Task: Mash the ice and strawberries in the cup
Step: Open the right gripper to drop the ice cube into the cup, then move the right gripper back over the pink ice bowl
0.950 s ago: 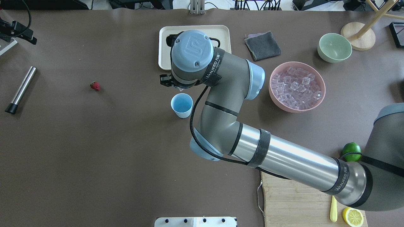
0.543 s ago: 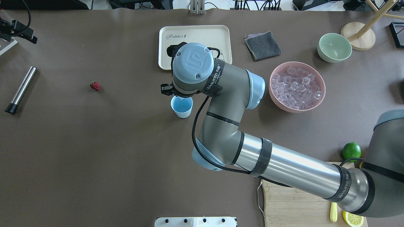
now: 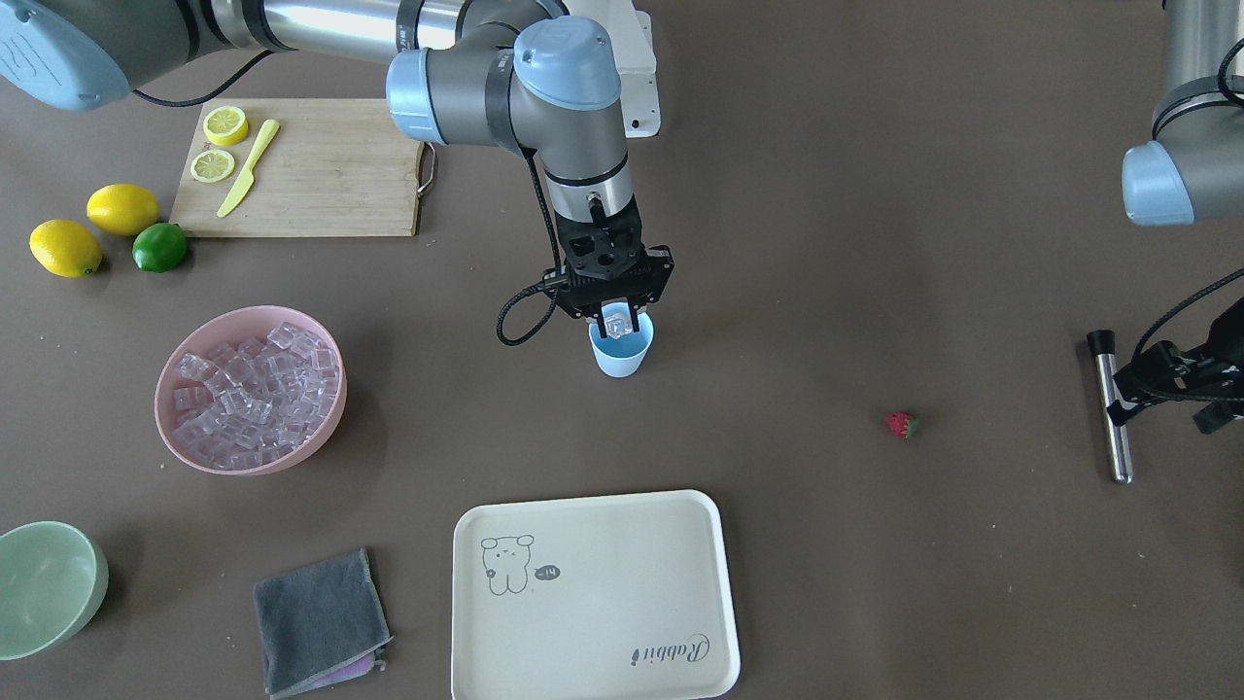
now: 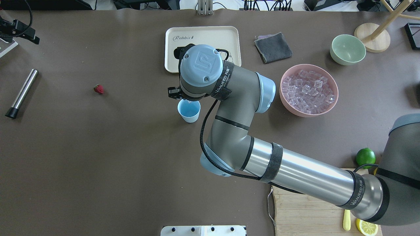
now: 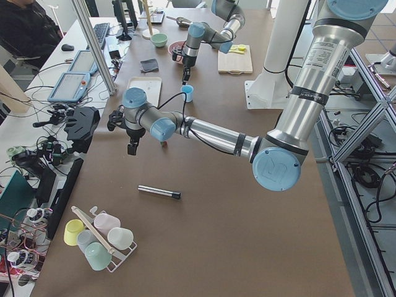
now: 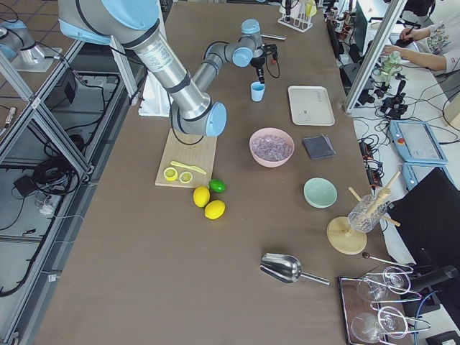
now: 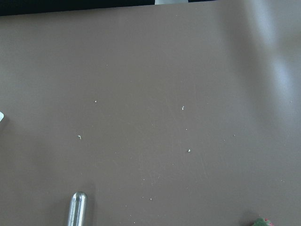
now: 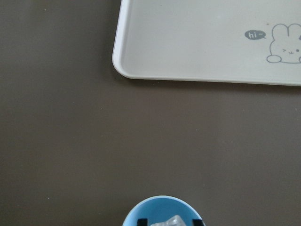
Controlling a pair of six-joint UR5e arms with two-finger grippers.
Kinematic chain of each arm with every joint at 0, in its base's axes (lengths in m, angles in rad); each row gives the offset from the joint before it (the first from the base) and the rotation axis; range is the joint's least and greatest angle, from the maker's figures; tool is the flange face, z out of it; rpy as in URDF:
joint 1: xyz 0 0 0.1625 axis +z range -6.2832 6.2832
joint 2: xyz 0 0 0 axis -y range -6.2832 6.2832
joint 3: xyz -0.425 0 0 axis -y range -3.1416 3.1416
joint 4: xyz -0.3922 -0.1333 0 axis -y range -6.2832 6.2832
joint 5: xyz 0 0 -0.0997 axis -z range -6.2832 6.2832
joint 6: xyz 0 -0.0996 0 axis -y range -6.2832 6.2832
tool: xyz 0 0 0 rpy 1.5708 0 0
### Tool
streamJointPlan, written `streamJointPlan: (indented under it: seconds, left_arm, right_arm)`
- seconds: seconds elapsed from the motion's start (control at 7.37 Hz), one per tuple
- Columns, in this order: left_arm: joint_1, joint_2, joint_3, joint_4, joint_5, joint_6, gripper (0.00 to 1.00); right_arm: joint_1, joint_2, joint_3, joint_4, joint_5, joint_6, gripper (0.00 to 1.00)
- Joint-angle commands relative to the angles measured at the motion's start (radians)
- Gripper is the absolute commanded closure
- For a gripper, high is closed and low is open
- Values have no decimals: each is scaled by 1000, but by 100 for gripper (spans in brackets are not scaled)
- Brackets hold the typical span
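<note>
The light blue cup (image 3: pixel 622 358) stands upright mid-table; it also shows in the overhead view (image 4: pixel 189 112). My right gripper (image 3: pixel 616 329) hangs straight over the cup's mouth, shut on one clear ice cube (image 3: pixel 616 316). In the right wrist view the cube (image 8: pixel 171 221) sits between the fingertips above the cup's rim (image 8: pixel 136 213). The strawberry (image 3: pixel 902 424) lies alone on the table, well off toward my left arm (image 4: pixel 98 89). My left gripper (image 3: pixel 1132 394) hovers near the table end; I cannot tell how its jaws stand.
A pink bowl (image 3: pixel 321 428) full of ice cubes stands on my right. A metal muddler (image 3: pixel 1111 408) lies below the left gripper. A cream tray (image 3: pixel 593 593), grey cloth (image 3: pixel 316 617), green bowl (image 3: pixel 49 583) and cutting board (image 3: pixel 311 165) with lemons ring the area.
My right arm has brought the gripper with the ice cube slightly lower over the cup. Over the last half second it has barely moved.
</note>
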Motion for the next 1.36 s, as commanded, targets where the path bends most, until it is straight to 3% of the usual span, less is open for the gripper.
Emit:
streamJointPlan:
  seconds: [0.0,0.14,0.41,0.68,0.95,1.09,1.22]
  left_arm:
    - [0,-4,2,0,0,0,2]
    - [0,4,-14,0,0,-6,2]
    - [0,4,-11,0,0,-9,2]
    - [2,4,-17,0,0,-31,2]
    - [5,8,-11,-2,0,-20,2]
    - [6,13,-13,-12,0,-28,2]
    - [6,13,-10,-14,0,-29,2]
  right_arm:
    - [-3,4,-6,1,0,2,91]
    - [-3,6,-4,1,0,0,65]
    - [-2,8,-3,2,-11,7,22]
    - [1,9,-1,27,-26,-4,2]
    - [56,11,24,47,24,-4,2]
    - [137,6,63,36,99,-18,2]
    - [241,-47,107,18,262,-74,2]
